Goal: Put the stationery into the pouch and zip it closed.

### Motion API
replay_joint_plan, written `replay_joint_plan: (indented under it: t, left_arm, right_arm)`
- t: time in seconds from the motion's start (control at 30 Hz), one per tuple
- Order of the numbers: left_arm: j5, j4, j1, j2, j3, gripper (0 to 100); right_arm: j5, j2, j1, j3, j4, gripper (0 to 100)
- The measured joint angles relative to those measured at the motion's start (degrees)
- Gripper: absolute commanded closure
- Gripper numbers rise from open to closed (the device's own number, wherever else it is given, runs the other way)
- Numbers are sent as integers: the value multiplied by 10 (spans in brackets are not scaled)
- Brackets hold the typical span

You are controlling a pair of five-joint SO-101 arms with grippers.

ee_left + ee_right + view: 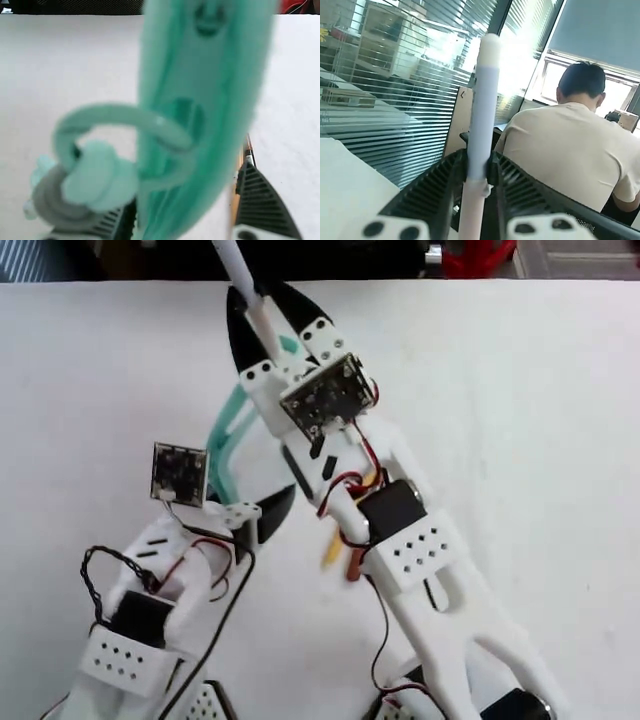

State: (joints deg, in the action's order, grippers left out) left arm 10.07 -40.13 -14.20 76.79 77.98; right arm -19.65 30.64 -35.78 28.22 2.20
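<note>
The teal pouch (pixel 232 430) hangs off the table, at one finger of my left gripper (pixel 262 512), which is open. In the left wrist view the pouch (pixel 210 100) sits between the black fingers (pixel 260 200), with a teal ring (pixel 115 115) and a round zipper pull (pixel 95 175) dangling beside it. My right gripper (pixel 268 325) is above and behind the pouch, shut on a white pen (pixel 240 265) that points up and away. In the right wrist view the pen (pixel 482 115) stands upright between the fingers of that gripper (pixel 477 175).
A yellow-orange pencil (pixel 333 550) lies on the white table (pixel 520 390) under the right arm; its tip (pixel 247 150) shows beside the pouch. The right arm crosses the table's middle. Open table lies to the right and far left.
</note>
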Motion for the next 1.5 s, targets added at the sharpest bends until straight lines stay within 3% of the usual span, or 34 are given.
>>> replay_joint_plan:
  t: [0.77,1.07,1.27,1.5]
  left_arm:
    - [0,0,0,0,0,707]
    - [0,0,0,0,0,707]
    - [0,0,0,0,0,707]
    - [0,0,0,0,0,707]
  right_arm:
    - [0,1,16,96,0,981]
    - [0,66,16,120,-33,980]
    - [0,86,16,120,-76,850]
    - [0,90,17,120,-91,857]
